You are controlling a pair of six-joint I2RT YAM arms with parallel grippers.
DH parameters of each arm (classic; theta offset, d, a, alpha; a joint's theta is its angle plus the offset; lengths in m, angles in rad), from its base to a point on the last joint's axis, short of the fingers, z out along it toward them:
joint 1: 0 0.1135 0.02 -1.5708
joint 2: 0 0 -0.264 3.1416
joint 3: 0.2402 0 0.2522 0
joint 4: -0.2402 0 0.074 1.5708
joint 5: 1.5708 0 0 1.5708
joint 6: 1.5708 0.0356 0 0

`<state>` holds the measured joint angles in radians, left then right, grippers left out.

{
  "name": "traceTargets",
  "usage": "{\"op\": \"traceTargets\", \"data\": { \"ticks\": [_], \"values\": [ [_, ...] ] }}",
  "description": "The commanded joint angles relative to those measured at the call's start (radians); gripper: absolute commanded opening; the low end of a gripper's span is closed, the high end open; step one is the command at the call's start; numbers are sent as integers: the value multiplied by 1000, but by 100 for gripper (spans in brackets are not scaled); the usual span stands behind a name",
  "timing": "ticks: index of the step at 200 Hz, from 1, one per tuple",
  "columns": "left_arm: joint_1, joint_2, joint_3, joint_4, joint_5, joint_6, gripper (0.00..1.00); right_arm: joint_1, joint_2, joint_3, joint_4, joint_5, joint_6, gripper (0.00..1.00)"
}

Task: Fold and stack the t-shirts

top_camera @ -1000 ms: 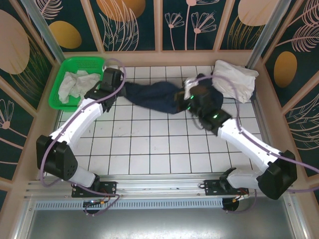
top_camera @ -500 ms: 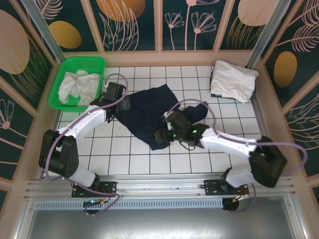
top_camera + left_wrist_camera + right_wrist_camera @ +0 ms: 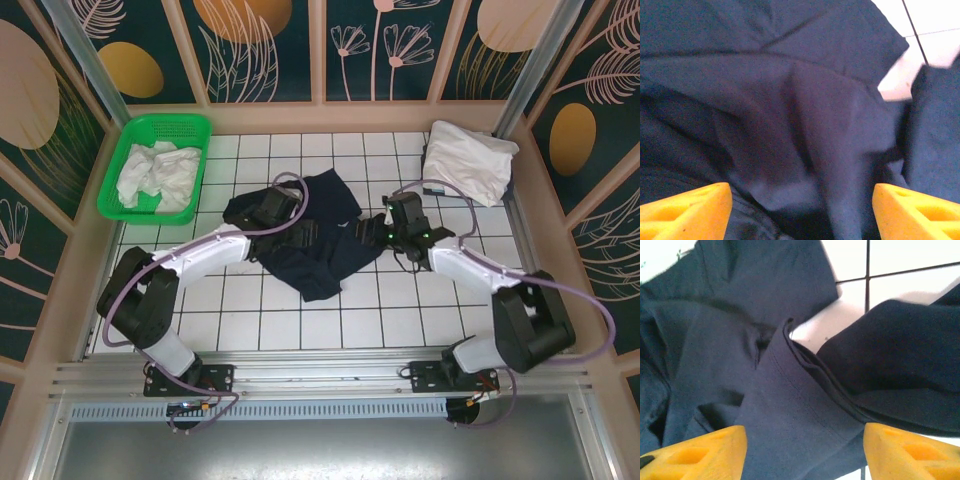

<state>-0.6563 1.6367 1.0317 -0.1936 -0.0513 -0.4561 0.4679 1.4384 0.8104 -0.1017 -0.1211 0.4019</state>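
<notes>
White-tiled table (image 3: 300,330), leaf-patterned walls (image 3: 270,50). One navy t-shirt (image 3: 320,245) at centre; one white t-shirt (image 3: 465,165) folded at 1 o'clock; pale t-shirts (image 3: 155,172) in one green basket (image 3: 170,125) at 10 o'clock. Spread apart over navy cloth: left tool (image 3: 802,202), right tool (image 3: 805,445).

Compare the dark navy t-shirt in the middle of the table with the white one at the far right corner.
Colour: the navy t-shirt is almost black; the white t-shirt is pale.
Pose: the navy t-shirt lies spread out and rumpled; the white t-shirt sits gathered in a compact bundle.
Place: the navy one is mid-table, the white one at the far right corner.
Both are soft cloth lying on the tiled table.
</notes>
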Motion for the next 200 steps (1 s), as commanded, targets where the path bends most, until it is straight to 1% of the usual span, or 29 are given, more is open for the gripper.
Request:
{"op": "traceTargets", "data": {
  "ticks": [1,31,44,54,67,79,93,109,123,131,145,173,182,192,197,200],
  "values": [
    [-42,6,-53,41,39,-41,70,7,62,68,59,-50,-11,62],
    [-49,-22,-167,76,32,-79,60,23,178,156,9,43,-56,61],
    [-50,-42,-194,82,27,-87,52,33,221,188,-25,90,-68,60],
    [-50,-54,-205,78,23,-90,44,38,244,203,-51,120,-73,53],
    [-50,-68,-214,66,12,-97,29,41,254,201,-74,158,-69,46],
    [-50,-79,-225,52,-7,-102,19,40,253,187,-83,170,-67,39],
    [-48,-97,-232,22,-56,-117,13,40,248,165,-96,183,-59,28],
    [-49,-128,-248,-5,-96,-137,8,39,224,123,-111,204,-44,14],
    [-49,-162,-272,-4,-114,-157,4,37,182,72,-110,211,-27,5],
    [-48,-180,-285,-4,-126,-168,3,36,154,42,-109,210,-15,0],
    [-48,-201,-297,-22,-160,-194,1,35,95,-9,-108,205,6,0],
    [-48,-239,-318,-90,-242,-252,5,34,-29,-84,-152,227,63,0],
    [-46,-255,-332,-101,-261,-269,9,31,-67,-103,-168,241,83,0],
    [-44,-272,-348,-110,-279,-293,20,21,-107,-125,-180,245,95,0],
    [-43,-276,-356,-113,-283,-303,24,13,-124,-135,-181,244,100,0],
    [-41,-279,-359,-114,-286,-307,26,7,-133,-140,-182,244,103,3]
  ]
}}
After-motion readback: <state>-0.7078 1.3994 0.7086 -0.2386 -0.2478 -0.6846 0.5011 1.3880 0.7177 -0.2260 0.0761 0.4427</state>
